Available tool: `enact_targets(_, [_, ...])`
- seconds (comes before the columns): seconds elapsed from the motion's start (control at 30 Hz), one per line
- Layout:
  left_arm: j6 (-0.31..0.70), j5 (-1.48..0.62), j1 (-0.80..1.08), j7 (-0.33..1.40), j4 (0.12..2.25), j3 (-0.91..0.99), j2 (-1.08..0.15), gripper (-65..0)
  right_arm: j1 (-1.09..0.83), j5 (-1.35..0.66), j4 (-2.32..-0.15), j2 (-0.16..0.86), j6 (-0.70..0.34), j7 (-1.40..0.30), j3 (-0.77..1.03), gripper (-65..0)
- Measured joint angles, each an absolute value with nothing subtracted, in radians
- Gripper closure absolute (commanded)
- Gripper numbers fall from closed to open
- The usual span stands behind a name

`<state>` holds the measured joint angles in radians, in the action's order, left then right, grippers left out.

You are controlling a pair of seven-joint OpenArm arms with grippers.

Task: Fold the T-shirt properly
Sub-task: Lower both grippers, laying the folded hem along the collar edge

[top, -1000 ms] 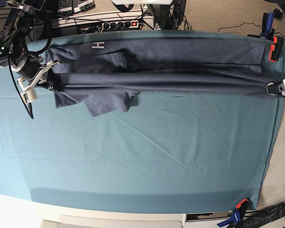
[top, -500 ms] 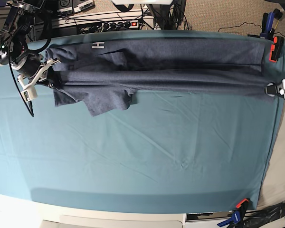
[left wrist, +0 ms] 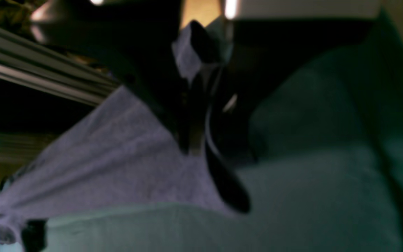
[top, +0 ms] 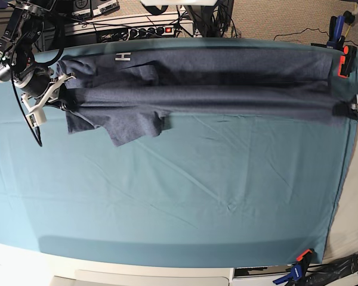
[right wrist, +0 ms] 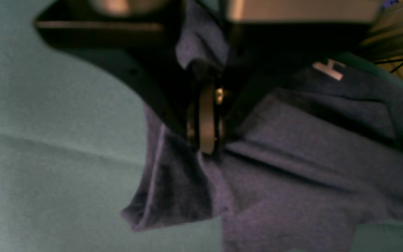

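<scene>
- Your left tool (top: pixel 353 109) and right tool (top: pixel 55 95) are each pinched on an end of the T-shirt (top: pixel 197 89), stretched taut along the table's (top: pixel 185 196) far edge.
- It's light, limp cloth that sags; grip hems or corners.
- The near side has open room; the far edge and clamps (top: pixel 344 59) crowd you.

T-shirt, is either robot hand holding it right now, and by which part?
Both. The right hand pinches the T-shirt at one end of its raised fold; the left hand pinches the opposite end, stretching it between them.

T-shirt (top: pixel 203 89) across table cloth's (top: pixel 185 202) far edge
</scene>
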<state>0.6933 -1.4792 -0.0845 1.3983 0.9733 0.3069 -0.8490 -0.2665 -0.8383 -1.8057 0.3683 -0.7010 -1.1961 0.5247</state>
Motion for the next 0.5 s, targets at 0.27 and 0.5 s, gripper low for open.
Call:
enact_targets(0.27, [0.693,-1.479,0.047,1.402,1.055,0.367,-0.857,0.0,-0.266,-0.839,-1.806,0.368,-0.704,-1.196,0.525,0.0])
enact_targets(0.5, [0.693,-1.478,0.104,1.399,1.096,0.369,-0.857,0.0,-0.266,-0.838,-1.806,0.368,-0.704,-1.196,0.525,0.0])
